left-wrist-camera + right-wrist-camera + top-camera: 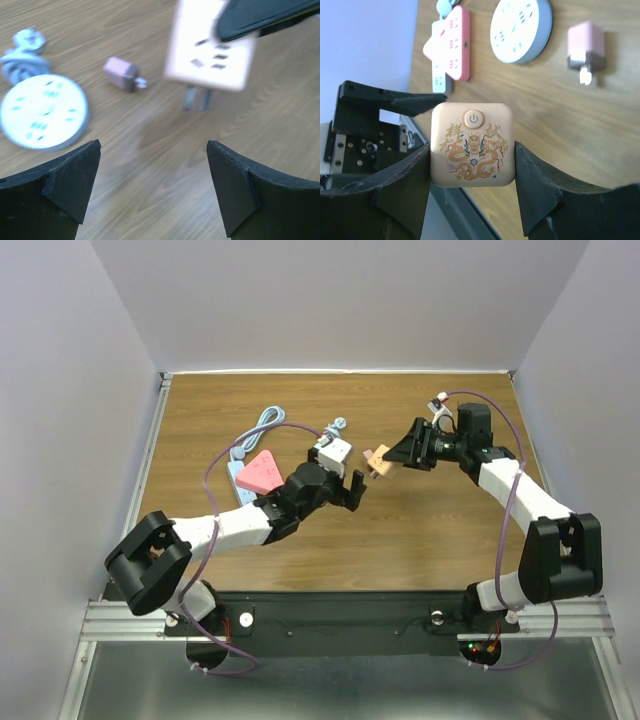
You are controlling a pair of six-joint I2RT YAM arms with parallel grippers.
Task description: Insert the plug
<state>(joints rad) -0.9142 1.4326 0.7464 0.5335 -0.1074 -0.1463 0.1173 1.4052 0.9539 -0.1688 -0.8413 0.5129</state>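
Observation:
My right gripper [393,458] [472,150] is shut on a peach square plug adapter [472,145] [378,463] with a gold dragon print and a power button, held above the table. In the left wrist view the adapter [212,47] hangs blurred at the top with two metal prongs [197,97] pointing down. My left gripper [352,488] [152,145] is open and empty, just left of and below the adapter. A round white socket hub [45,110] [521,27] [332,450] lies on the table beyond it. A pink triangular power strip [262,472] [451,42] lies further left.
A small pink charger [122,74] [586,47] lies on its side next to the round hub. The hub's coiled grey cable [25,50] sits behind it. A pale blue cable [262,425] runs from the pale blue strip under the pink one. White walls enclose the wooden table [440,540].

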